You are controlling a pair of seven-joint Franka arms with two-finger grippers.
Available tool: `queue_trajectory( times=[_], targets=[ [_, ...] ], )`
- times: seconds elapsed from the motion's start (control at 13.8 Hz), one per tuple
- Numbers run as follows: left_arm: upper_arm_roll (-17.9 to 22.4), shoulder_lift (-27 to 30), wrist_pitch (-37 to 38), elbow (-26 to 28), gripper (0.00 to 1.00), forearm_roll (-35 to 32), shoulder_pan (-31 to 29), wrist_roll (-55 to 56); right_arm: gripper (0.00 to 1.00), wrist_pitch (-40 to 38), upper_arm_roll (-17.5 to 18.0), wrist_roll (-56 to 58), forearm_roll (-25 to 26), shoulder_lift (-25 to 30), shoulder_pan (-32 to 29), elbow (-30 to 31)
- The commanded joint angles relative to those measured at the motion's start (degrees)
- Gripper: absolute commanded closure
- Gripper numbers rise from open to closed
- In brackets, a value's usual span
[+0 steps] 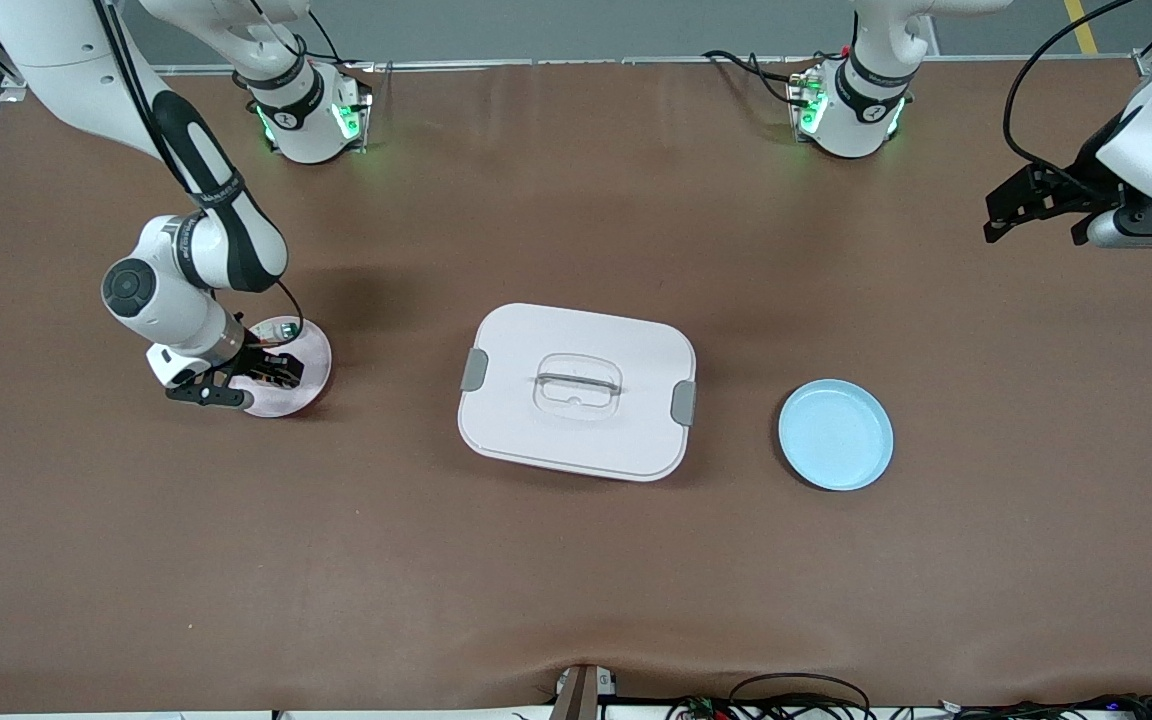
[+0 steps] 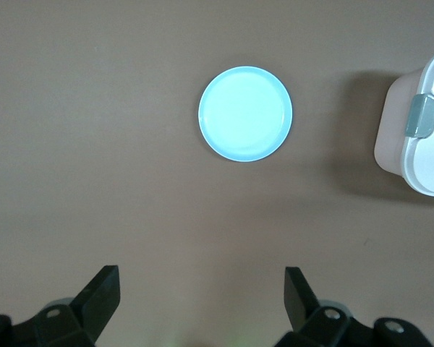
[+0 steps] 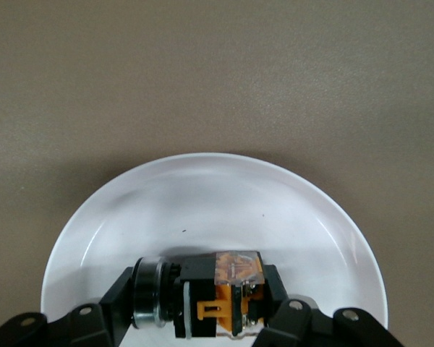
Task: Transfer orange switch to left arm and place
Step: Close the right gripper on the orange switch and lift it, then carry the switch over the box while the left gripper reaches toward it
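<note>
Right gripper (image 1: 271,368) jaws clamped on orange switch (image 3: 220,293), down in pink plate (image 1: 311,352). Left gripper (image 1: 1036,208) jaws spread wide, nothing between them; arm waits over table at left arm's end.

Table (image 1: 576,570): brown.
Box (image 1: 577,390): white, grey latches, lid on, centre of table.
Blue plate (image 1: 835,434): at about 3 o'clock from box, near it, apart.
Pink plate: at 9 o'clock from box, well apart.
Switch: lies on its side in pink plate.
</note>
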State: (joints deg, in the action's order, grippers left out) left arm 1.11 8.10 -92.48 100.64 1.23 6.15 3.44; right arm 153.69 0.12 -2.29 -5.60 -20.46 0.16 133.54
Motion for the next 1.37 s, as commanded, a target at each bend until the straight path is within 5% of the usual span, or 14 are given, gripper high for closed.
queue_trajectory(
  times=[0.0,0.29,0.43,0.58,0.94,1.3],
  targets=[
    [-0.1,-0.9,0.9,-1.3,0.0,-1.2,0.1,-1.2,1.0,-6.9,0.1,-0.7,-0.4,1.3,-0.3,-3.1],
    [-0.1,-1.2,1.0,-3.2,0.0,0.0,0.4,-0.9,1.0,-23.9,0.1,-6.1,-0.6,4.8,-0.2,-10.8],
    [-0.2,-1.0,1.2,-3.8,0.0,3.0,0.7,-0.4,1.0,-30.3,0.1,-8.4,-5.4,6.3,0.1,-13.9],
    [-0.1,-1.1,2.8,-5.5,0.0,8.1,0.8,0.3,1.0,-36.7,0.1,-11.1,-9.5,7.5,0.3,-17.4],
    [-0.1,-1.4,2.8,-5.7,0.0,22.8,0.3,0.8,1.0,-50.1,0.2,-25.8,-9.6,7.7,4.6,-28.8],
    [-0.1,-4.3,2.6,-5.3,0.0,38.1,1.1,2.2,1.0,-55.6,0.2,-43.6,-9.8,7.5,12.7,-37.5]
  ],
)
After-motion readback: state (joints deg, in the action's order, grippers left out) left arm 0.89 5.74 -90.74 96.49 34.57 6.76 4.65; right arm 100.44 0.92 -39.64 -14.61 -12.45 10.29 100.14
